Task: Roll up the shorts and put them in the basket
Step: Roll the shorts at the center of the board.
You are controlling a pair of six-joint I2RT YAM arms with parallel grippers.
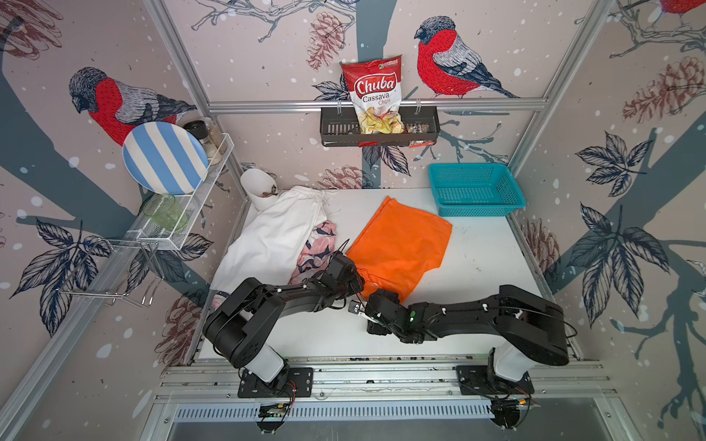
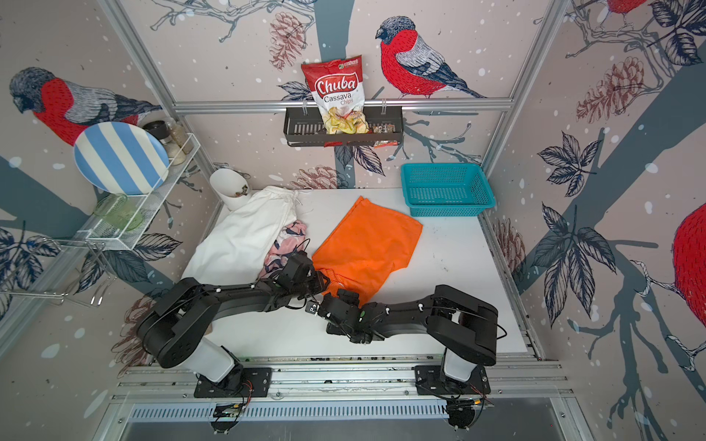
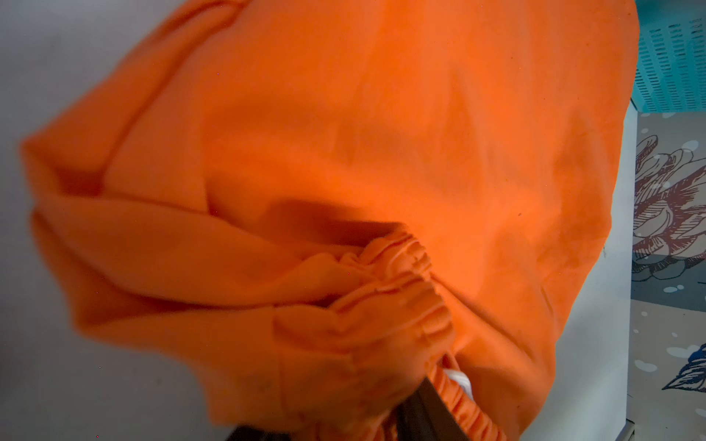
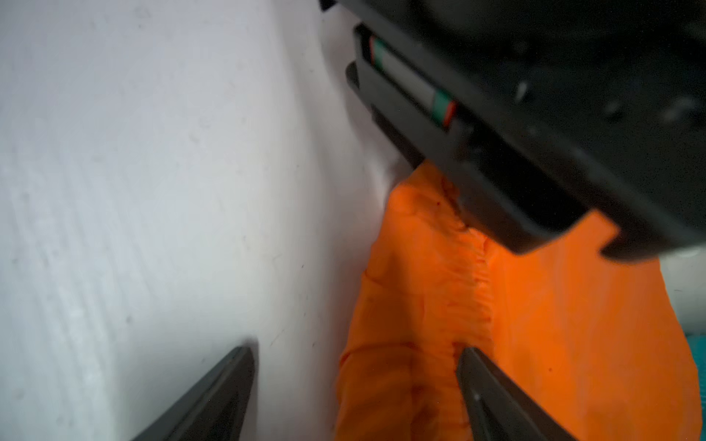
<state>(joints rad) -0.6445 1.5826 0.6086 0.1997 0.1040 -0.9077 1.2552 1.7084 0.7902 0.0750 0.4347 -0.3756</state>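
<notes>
The left gripper [image 1: 359, 285] is partly open around the gathered elastic waistband of the plain bright orange cloth shorts [image 1: 401, 240]. The left wrist view shows the ruched band bunched between its dark fingers [image 3: 428, 414]. The right gripper [image 4: 355, 353] is spread wide and grasps nothing. One of its fingers is over the bare white tabletop [image 1: 481, 275], and the other is at the edge of the same waistband, just beside the left gripper.

The orange shorts lie mid-table and mostly flat. Their waistband is at the near end by the grippers, and their legs point toward the teal plastic mesh basket [image 1: 477, 208] in the far right corner, near it but apart. To the left lie the plain white cloth shorts [image 1: 275, 233], with the pink shorts printed in navy-and-white shapes [image 1: 319, 244] crumpled at their edge.

The cloth looks light and limp. It will likely sag wherever it is lifted and slide easily on the smooth table. The thick elastic band seems the firmest hold — two grips spaced along it should start an even roll, whereas a single pinch bunches it.

Open table lies to the right of the orange shorts and nearer the robot. The pink shorts crowd the left edge, and the two wrists sit close together at the waistband.
</notes>
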